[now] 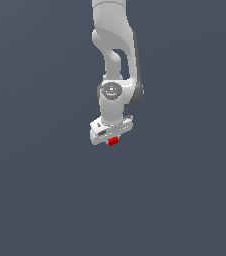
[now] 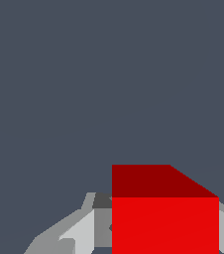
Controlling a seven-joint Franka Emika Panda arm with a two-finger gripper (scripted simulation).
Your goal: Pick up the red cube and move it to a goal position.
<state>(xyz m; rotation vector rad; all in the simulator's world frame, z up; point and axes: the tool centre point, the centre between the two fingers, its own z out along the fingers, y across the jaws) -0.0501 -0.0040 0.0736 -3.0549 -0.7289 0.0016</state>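
The red cube (image 1: 113,141) is a tiny bright red block directly under the white gripper's body, in the middle of the exterior view. In the wrist view the red cube (image 2: 164,218) fills the space between the two grey fingers (image 2: 79,233), which press against its sides. My gripper (image 1: 113,141) points downward and is shut on the cube. The fingers themselves are mostly hidden by the hand in the exterior view. I cannot tell how high the cube is above the surface.
The white arm (image 1: 116,45) reaches down from the upper middle of the exterior view. All around is a plain dark grey-blue surface (image 1: 185,200). No goal marker shows.
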